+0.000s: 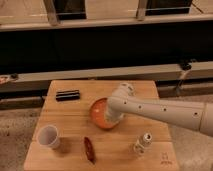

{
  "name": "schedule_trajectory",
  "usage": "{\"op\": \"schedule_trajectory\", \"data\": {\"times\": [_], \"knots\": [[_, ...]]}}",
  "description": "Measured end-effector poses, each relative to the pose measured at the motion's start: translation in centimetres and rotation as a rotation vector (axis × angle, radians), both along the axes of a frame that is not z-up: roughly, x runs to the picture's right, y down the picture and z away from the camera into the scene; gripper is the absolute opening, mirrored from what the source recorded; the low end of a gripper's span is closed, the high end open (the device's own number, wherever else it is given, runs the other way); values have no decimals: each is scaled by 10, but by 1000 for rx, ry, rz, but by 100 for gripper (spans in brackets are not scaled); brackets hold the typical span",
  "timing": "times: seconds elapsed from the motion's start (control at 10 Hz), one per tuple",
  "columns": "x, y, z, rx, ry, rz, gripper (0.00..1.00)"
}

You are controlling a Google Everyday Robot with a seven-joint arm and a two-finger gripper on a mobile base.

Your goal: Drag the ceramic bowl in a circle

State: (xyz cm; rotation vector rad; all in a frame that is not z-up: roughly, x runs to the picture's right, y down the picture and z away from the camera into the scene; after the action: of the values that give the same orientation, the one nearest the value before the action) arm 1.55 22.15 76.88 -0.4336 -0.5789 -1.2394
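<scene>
The ceramic bowl point(98, 111) is a shallow, glossy orange bowl near the middle of the wooden table point(70, 117). My white arm reaches in from the right, and its wrist bends down over the bowl's right side. The gripper point(114, 116) hovers over the bowl's right rim, almost closed, and hides that part of the bowl. The bowl rests flat on the table.
A white cup point(48, 136) stands at the front left. A black flat bar point(67, 94) lies at the back left. A dark red oblong item point(89, 149) lies in front of the bowl. A small pale bottle point(143, 143) stands at the front right.
</scene>
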Motion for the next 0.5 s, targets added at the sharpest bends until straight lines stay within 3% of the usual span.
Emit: {"op": "schedule_trajectory", "data": {"times": [0.2, 0.5], "knots": [[2, -2, 0, 8, -1, 11, 23], [15, -37, 0, 41, -3, 25, 54]]}}
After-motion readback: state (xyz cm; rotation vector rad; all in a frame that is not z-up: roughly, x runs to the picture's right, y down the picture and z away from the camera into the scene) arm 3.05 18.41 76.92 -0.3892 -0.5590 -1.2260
